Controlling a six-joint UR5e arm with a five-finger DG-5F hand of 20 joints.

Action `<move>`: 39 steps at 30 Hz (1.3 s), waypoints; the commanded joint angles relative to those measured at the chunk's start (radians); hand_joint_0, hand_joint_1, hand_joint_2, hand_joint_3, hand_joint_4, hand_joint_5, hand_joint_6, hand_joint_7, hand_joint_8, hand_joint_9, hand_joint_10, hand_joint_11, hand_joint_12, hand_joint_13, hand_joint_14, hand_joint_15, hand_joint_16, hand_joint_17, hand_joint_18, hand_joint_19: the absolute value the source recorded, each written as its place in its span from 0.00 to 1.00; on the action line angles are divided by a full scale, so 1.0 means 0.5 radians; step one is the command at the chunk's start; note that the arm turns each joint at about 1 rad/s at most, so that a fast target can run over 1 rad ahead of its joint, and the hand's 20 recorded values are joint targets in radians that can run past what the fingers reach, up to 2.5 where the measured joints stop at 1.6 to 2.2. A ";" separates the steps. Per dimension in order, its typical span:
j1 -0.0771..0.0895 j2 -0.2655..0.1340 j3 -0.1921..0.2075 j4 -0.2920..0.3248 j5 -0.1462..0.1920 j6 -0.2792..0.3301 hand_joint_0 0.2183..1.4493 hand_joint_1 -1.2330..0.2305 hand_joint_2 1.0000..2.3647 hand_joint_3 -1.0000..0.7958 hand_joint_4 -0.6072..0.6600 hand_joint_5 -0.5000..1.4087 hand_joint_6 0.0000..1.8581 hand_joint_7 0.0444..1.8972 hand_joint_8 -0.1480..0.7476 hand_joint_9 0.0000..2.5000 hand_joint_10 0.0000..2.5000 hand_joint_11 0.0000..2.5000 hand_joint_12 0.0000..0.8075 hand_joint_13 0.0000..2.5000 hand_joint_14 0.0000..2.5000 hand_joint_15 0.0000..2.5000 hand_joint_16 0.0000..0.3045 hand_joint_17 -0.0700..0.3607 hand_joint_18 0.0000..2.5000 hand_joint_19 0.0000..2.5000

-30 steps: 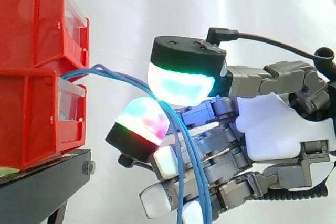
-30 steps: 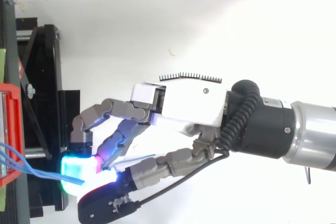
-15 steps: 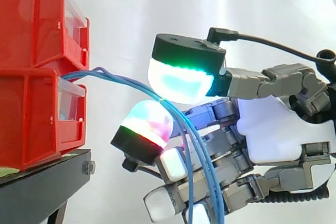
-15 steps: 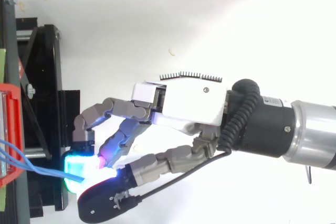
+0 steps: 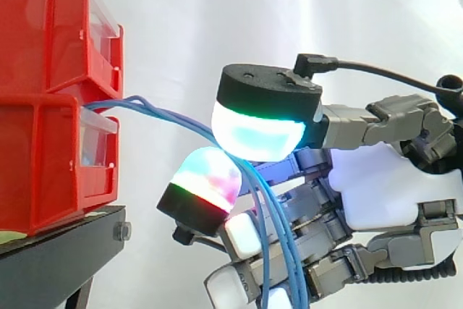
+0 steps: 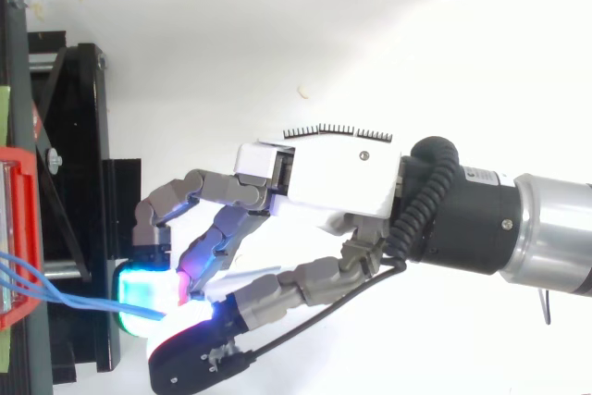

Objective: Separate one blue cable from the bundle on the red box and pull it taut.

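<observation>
Backed off slightly from the red box [image 5: 51, 157]: hand [image 5: 391, 186] pinching blue cable [image 5: 168, 111]; strands curve, tautening begun, unfinished.

- Two red bins [image 5: 43, 41], stacked
- One black stand [image 5: 58, 251]
- One hand [image 5: 391, 186]
- At least two blue cables [image 5: 155, 108]; exact number unclear

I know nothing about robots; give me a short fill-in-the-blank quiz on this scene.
The robot hand pinches thin ____ cables between glowing fingertip pads. The cables come from stacked ____ plastic bins. The bins sit on a ____ stand. Missing words: blue; red; black.
</observation>
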 commanded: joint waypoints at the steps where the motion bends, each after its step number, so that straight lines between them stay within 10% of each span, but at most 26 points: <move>1: 0.000 0.002 0.001 0.000 0.003 0.000 0.29 0.28 0.01 0.44 0.63 0.17 0.45 0.59 0.54 0.39 0.01 0.23 0.46 0.35 0.00 0.18 0.20 0.47 0.28 0.28; 21: 0.000 -0.001 0.001 -0.037 -0.003 0.012 0.44 0.18 0.01 0.34 0.62 0.15 0.46 0.56 0.48 0.33 0.01 0.23 0.41 0.33 0.01 0.17 0.17 0.44 0.27 0.26; 39: 0.000 0.002 0.001 -0.040 -0.003 0.012 0.31 0.33 0.01 0.38 0.62 0.17 0.46 0.59 0.52 0.38 0.01 0.24 0.43 0.35 0.01 0.18 0.17 0.44 0.27 0.28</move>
